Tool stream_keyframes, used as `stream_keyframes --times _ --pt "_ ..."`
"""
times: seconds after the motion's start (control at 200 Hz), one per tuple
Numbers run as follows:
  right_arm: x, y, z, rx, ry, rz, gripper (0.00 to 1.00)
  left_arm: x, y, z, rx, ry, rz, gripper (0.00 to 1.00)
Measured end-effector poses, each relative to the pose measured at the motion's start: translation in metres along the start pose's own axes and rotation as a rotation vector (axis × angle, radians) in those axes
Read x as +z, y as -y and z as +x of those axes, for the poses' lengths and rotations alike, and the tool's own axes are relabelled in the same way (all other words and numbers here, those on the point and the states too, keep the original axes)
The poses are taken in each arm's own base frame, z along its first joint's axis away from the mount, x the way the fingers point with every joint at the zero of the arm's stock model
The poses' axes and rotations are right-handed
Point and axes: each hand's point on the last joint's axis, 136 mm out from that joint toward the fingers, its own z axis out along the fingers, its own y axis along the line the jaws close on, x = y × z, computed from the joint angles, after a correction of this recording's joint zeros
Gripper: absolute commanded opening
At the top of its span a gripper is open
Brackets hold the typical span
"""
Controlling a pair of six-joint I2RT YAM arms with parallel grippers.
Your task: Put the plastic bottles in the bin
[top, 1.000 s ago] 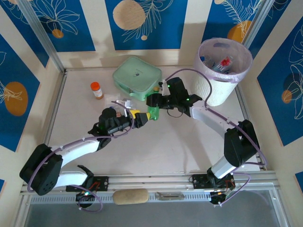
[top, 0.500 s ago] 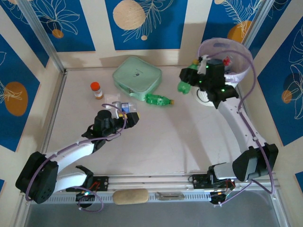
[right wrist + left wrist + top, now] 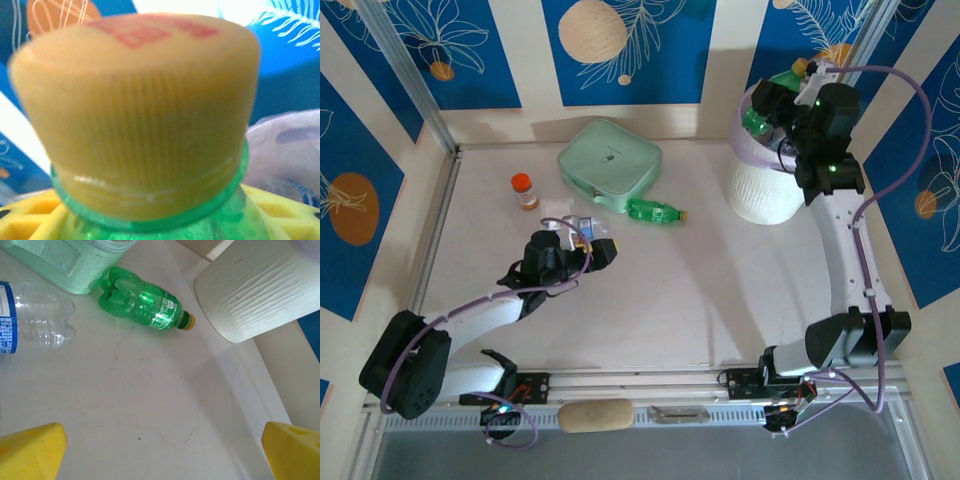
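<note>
The bin stands on the table at its far right corner. The pouch lies flat near the middle of the far edge. The pill bottle stands upright to the left of the pouch, apart from it.

Bottle A lies on its side just beside the pouch's near right edge, between pouch and bin, with its cap end toward the bin. Bottle B lies in front of the pouch, to the left of bottle A. The left gripper sits just in front of bottle B.

Bottle C is clamped in the right gripper, above the left part of the bin's rim.
</note>
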Motion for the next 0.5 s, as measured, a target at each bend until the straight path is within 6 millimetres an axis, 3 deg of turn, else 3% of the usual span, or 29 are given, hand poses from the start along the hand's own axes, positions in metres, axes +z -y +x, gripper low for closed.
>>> stream_keyframes --times 0.13,0.235,0.345,0.5 --pt "0.027 0.025 -0.006 0.001 0.007 0.061 0.57 0.000 0.003 -0.001 0.002 0.001 0.010 1.00" --pt "0.050 0.043 0.000 0.010 -0.024 0.101 0.57 0.000 0.003 -0.001 0.002 -0.001 0.012 1.00" --pt "0.070 0.058 0.017 0.025 -0.082 0.133 0.58 0.000 0.003 -0.001 0.002 -0.003 0.010 1.00" --pt "0.089 0.076 0.056 0.075 -0.190 0.165 0.58 -0.004 0.005 -0.002 0.003 0.000 0.013 1.00"
